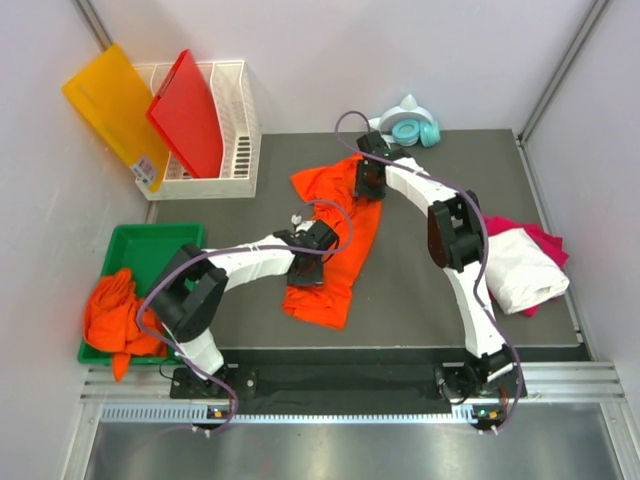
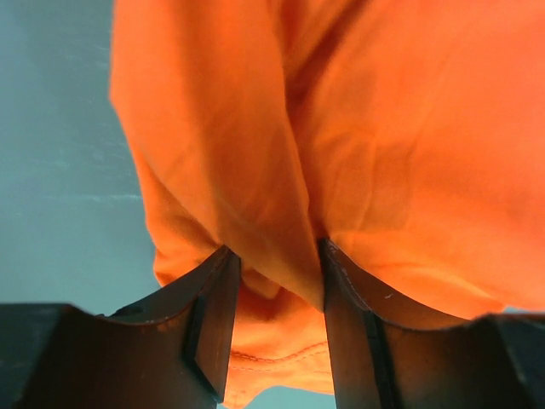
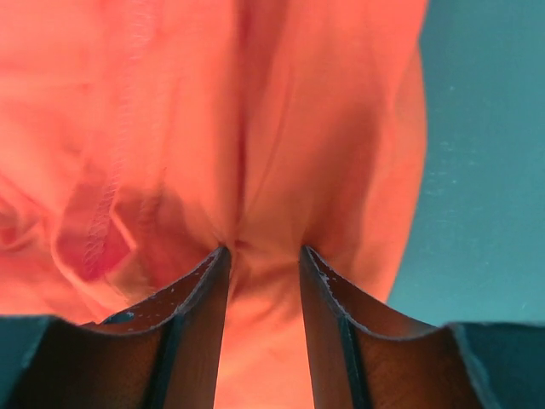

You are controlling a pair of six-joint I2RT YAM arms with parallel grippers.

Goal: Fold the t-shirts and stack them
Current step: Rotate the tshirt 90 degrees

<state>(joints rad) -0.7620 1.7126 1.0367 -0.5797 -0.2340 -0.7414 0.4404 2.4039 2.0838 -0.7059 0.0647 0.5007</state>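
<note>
Well, our left jaws are pinched narrow on a thick fold of the orange shirt [image 1: 322,300], and our right jaws clamp a bunched ridge of it beside a stitched seam. We judge each grip takes several layers, so a lift could drag the whole crumple instead of one edge, or the thin knit could slip free. It is soft, matte, creased cloth, rumpled in the middle of the dark, flat table [image 1: 420,300]. Well to the right a folded white shirt [image 1: 520,272] lies on a pink shirt [image 1: 548,240]; at left an orange heap [image 1: 115,310] spills over a rigid green tray [image 1: 150,235]
</note>
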